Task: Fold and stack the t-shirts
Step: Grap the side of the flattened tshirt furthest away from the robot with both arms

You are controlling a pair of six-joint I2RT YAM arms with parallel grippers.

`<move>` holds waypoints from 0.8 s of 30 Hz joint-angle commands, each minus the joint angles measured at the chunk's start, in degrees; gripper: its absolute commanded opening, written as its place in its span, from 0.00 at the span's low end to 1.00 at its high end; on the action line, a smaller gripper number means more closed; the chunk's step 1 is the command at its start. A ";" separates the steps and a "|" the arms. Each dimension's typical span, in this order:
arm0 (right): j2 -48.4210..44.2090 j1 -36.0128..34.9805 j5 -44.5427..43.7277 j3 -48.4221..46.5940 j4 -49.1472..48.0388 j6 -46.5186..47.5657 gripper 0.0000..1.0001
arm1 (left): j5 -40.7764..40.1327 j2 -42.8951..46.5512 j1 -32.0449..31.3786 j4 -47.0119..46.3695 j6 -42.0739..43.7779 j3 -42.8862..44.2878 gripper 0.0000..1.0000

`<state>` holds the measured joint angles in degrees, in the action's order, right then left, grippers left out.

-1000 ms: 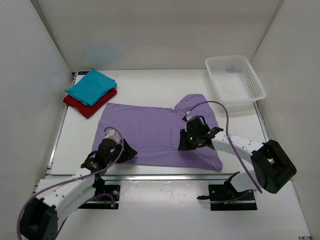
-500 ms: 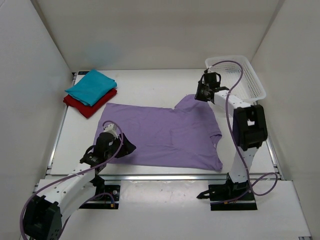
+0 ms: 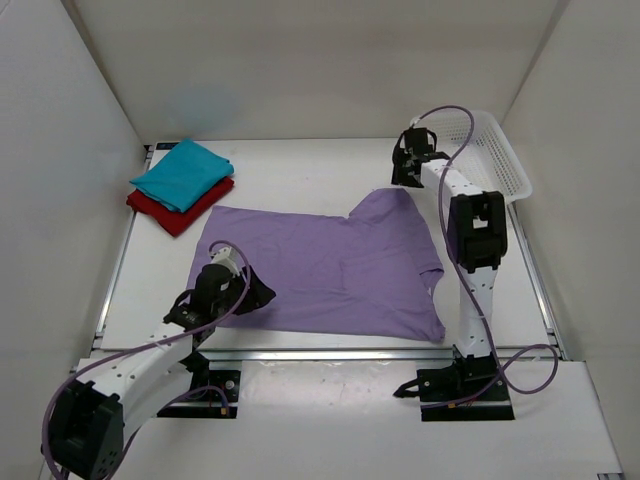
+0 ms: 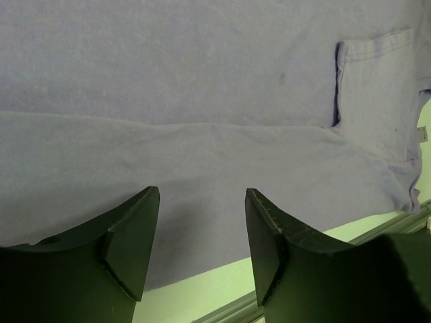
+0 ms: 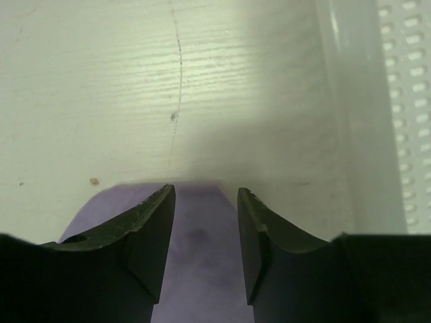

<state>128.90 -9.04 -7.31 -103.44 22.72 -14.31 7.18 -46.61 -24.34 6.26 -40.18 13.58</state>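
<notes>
The right gripper (image 5: 205, 195), jaws spread and empty, hovers over the far sleeve tip of the lavender t-shirt (image 3: 320, 270), with the basket (image 5: 357, 101) just to its right. The left gripper (image 4: 202, 202), also spread, hangs above the near hem. Far off to its left, the teal t-shirt (image 3: 182, 172) lies folded on the red t-shirt (image 3: 180, 217), so I judge two done and one left flat. Only the left wrist view shows a long crease (image 4: 202, 125) in the cloth, and only the top view shows the stack.

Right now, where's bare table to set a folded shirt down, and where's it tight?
Widest bare table: the far strip between the teal shirt on the red shirt and the right tool, behind the lavender shirt. Also the left margin between that stack and the left tool. Crowded: far right, where right tool, lavender shirt and basket sit close.
</notes>
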 commanded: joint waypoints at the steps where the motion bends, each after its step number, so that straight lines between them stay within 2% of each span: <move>1: 4.50 0.07 0.88 -5.79 4.85 1.13 0.41 | 0.99 -0.41 -0.01 -2.39 -0.25 -0.40 0.65; 7: 8.04 -1.07 5.37 -11.44 10.33 1.30 0.36 | 0.73 -0.76 -0.10 -2.74 -0.60 0.12 0.65; 9: 6.98 -1.07 6.78 -11.35 10.41 1.39 0.27 | 0.21 -1.37 -0.45 -2.66 -0.60 0.30 0.65; 12: 5.06 -0.63 9.50 -12.14 10.68 -0.27 0.19 | -0.15 -1.90 -1.24 -3.01 -0.60 0.48 0.65; 13: 3.74 -0.46 10.29 -11.70 10.59 -0.89 0.08 | 0.11 -1.64 -1.15 -2.75 -0.77 0.65 0.65; 14: 2.77 -0.19 10.21 -11.79 10.16 -1.07 0.00 | -0.23 -1.64 -1.06 -2.57 -0.86 0.57 0.65; 16: -0.05 -0.71 10.30 -10.13 9.10 -1.25 0.00 | -0.06 -1.03 -0.36 -2.48 -0.86 0.39 0.65; 20: -11.18 -2.21 4.87 0.48 -0.45 -0.03 0.03 | -0.59 -0.41 -0.45 -2.57 -0.86 0.65 0.65; 22: -17.33 -3.52 2.84 11.53 -6.96 0.68 0.13 | -0.76 -0.68 -0.54 -2.74 -0.95 0.74 0.64; 23: -21.37 -3.36 0.83 14.99 -11.69 0.25 0.23 | -0.42 -0.85 -0.19 -2.92 -1.21 0.66 0.65; 24: -23.24 -3.44 -0.15 21.02 -16.69 -0.54 0.28 | -0.59 -0.76 -0.36 -3.18 -1.13 0.74 0.65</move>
<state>115.09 -11.31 -2.57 -91.42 20.67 -14.76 7.09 -48.14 -24.93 4.34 -41.08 13.56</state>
